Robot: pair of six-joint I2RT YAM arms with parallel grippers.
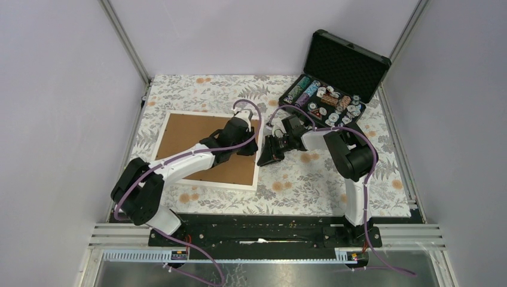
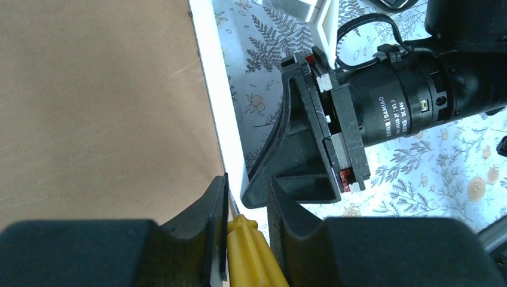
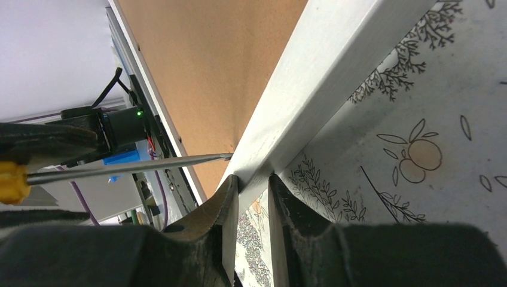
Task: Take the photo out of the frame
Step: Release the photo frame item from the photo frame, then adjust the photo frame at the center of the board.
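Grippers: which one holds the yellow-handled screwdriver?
The left gripper: the screwdriver is clamped in it, tip at the inner edge of the frame. The right gripper pinches the frame's white border instead.

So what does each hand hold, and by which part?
The left hand holds the screwdriver by its yellow handle; the right hand, the frame by its white border.

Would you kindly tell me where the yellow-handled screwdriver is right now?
In the left wrist view the screwdriver sits in the left gripper, its tip at the frame's right-hand white border, close to the right gripper.
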